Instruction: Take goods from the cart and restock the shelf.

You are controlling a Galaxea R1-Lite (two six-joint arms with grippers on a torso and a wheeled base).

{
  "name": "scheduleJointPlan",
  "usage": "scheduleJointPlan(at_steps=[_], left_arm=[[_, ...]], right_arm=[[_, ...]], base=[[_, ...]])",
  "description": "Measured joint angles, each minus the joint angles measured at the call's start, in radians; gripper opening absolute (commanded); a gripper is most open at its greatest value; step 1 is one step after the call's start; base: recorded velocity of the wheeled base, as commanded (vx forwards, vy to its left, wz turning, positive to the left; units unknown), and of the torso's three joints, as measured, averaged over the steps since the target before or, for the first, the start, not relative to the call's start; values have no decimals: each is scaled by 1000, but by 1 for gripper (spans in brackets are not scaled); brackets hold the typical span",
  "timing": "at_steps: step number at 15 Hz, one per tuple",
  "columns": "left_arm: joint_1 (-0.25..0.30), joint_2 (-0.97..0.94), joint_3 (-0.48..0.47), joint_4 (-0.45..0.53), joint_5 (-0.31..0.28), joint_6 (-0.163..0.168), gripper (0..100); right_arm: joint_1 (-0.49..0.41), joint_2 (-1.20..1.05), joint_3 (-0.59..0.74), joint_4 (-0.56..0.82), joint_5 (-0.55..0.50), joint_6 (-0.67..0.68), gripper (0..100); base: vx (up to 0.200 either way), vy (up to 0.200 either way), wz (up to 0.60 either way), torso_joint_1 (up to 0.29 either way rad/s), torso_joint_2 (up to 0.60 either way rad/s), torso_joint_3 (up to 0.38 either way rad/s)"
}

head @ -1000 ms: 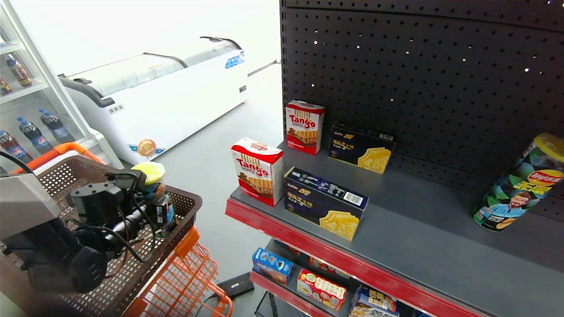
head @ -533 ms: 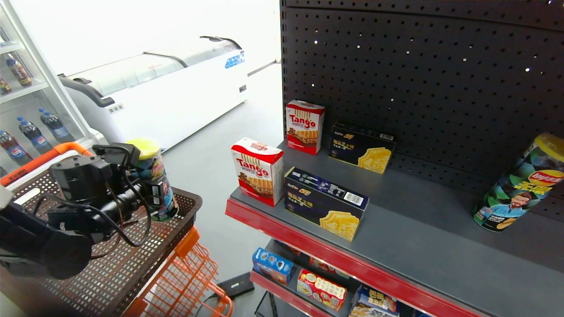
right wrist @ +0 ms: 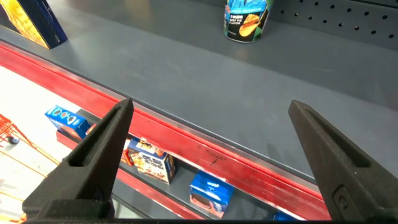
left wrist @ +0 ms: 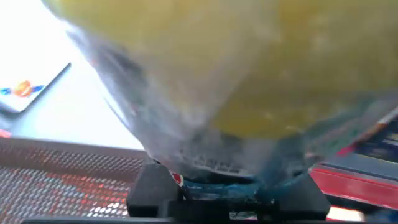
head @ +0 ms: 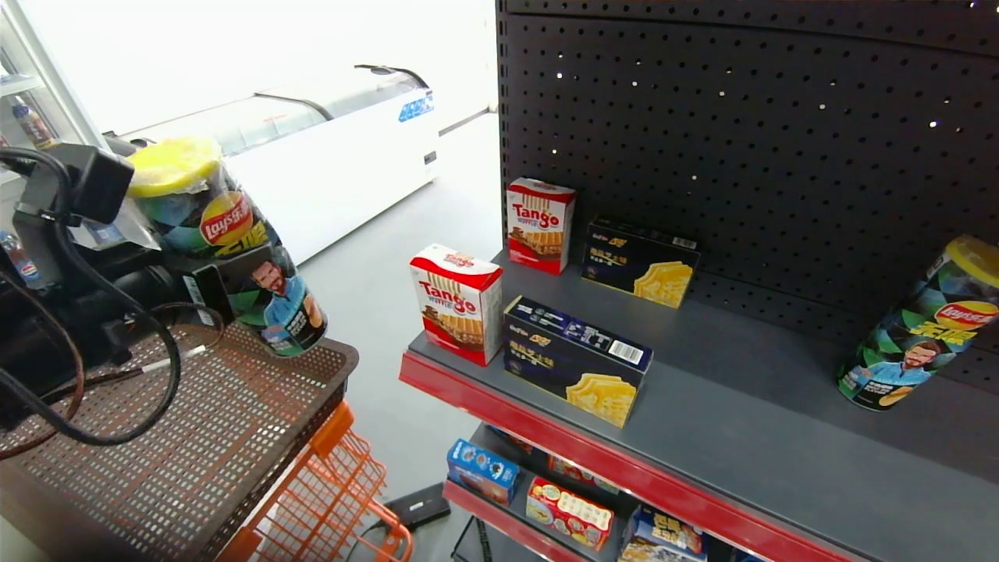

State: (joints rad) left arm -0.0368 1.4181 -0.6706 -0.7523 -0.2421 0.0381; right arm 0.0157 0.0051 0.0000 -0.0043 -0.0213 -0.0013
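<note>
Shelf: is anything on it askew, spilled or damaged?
Nothing stands out. The red boxes and dark boxes stand intact on the shelf; the chip can stands alone, nothing spilled.

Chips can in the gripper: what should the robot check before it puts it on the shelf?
1. Chips can held by left gripper: ok.
2. Chips can upright: not ok, it tilts.
3. Chips can above the basket rim: ok, it seems.
4. Bare room on shelf between dark box and second can: ok.
5. Right gripper, open over the shelf's front edge, out of the path: cannot tell.
</note>
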Motion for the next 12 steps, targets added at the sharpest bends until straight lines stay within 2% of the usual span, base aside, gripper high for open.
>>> scheduleJointPlan(at_steps=[1, 3, 6, 9, 12], left_arm=[[-17, -28, -1, 7, -14, -3, 0], [-92, -72, 11, 40, -40, -5, 0], [-186, -103, 25, 55, -48, -17, 0], [-228, -111, 34, 56, -98, -19, 0], [-235, -109, 34, 64, -106, -18, 0]], right_arm=[[0, 0, 0, -1, 0, 0, 100], [0, 0, 0, -1, 0, 0, 100], [0, 0, 0, -1, 0, 0, 100], [0, 0, 0, -1, 0, 0, 100], [0, 0, 0, 0, 0, 0, 100]], base=[[0, 0, 0, 0, 0, 0], [0, 0, 0, 0, 0, 0], [0, 0, 0, 0, 0, 0], [0, 0, 0, 0, 0, 0], [0, 0, 0, 0, 0, 0]])
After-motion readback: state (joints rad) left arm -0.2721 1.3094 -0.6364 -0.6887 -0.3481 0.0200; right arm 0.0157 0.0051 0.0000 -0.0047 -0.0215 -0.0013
